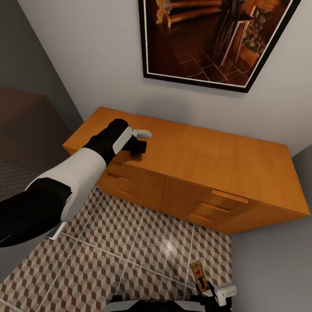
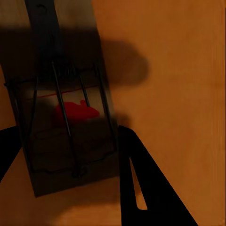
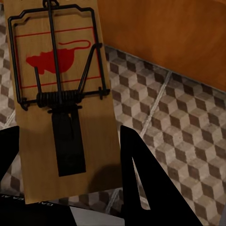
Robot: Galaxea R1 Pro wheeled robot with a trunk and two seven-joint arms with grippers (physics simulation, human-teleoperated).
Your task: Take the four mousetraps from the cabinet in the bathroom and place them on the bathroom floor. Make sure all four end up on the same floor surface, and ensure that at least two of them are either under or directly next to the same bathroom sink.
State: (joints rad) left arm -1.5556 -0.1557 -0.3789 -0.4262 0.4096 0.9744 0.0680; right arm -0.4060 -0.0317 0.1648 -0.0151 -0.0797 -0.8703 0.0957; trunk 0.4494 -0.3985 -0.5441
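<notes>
two traps in play: one on the cabinet top, one over the floor

i have the left gripper (image 1: 141, 141) reached out over the cabinet (image 1: 208, 160), near its left end and toward the front edge, because a mousetrap (image 2: 66, 127) lies flat on the top there. in the left wrist view that trap sits between the dark fingers (image 2: 150, 188), with its long axis running along the reach of the gripper and the red mark mid-board. the jaws stand apart on either side of it; i judge them closed on it, pinching.

the right gripper (image 1: 212, 294) is low, by my base, over the bathroom floor (image 1: 130, 251). a second mousetrap (image 3: 59, 99) lies between its fingers, long axis along them, spring end nearer the wrist. it's clamped, not lying loose on the tiles.
</notes>
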